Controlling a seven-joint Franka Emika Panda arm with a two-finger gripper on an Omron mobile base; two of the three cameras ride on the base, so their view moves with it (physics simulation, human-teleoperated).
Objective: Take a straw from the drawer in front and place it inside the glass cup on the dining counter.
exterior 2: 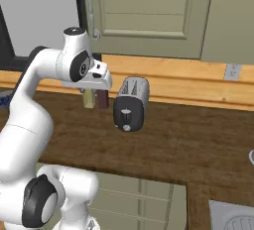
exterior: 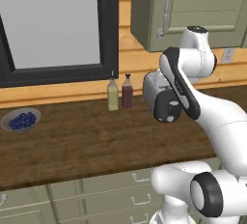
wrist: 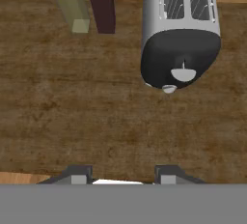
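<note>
Even, flat rendered light; sharp, faint shadows.

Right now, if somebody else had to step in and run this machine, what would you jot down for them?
Tool: fingers apart, nothing between them, above the dark wood worktop.
Nearby: toaster ahead, yellow bottle and dark red bottle by the back wall, bowl of blueberries far left.
Drawers under the worktop look closed.
Done: nothing yet, no straw held.
Left: open the drawer, take a straw, carry it to the cup on the dining counter, drop it in.
</note>
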